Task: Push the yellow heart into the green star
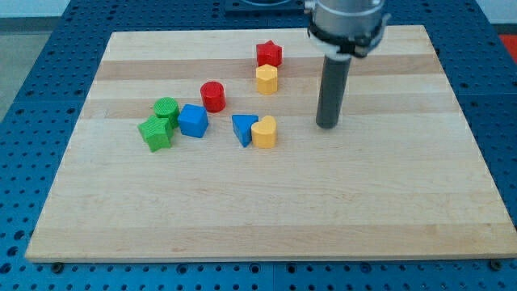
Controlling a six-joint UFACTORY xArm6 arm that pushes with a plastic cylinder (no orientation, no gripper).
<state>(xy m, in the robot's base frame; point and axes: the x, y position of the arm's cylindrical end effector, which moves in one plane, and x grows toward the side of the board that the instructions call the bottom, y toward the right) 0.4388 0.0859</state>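
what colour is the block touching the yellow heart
Blue: the triangle beside the yellow heart, camera view.

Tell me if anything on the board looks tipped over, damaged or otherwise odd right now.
Nothing stands out. All the blocks sit flat on the wooden board, none stacked or broken. The yellow heart touches the blue triangle, well right of the green star. My tip rests apart, to the heart's right.

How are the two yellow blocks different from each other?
The yellow heart has a notch on top; the other yellow block is angular, with flat sides. The heart touches a blue triangle; the other sits just below a red star. The heart lies nearer the view's bottom. Both are yellow and similar in size.
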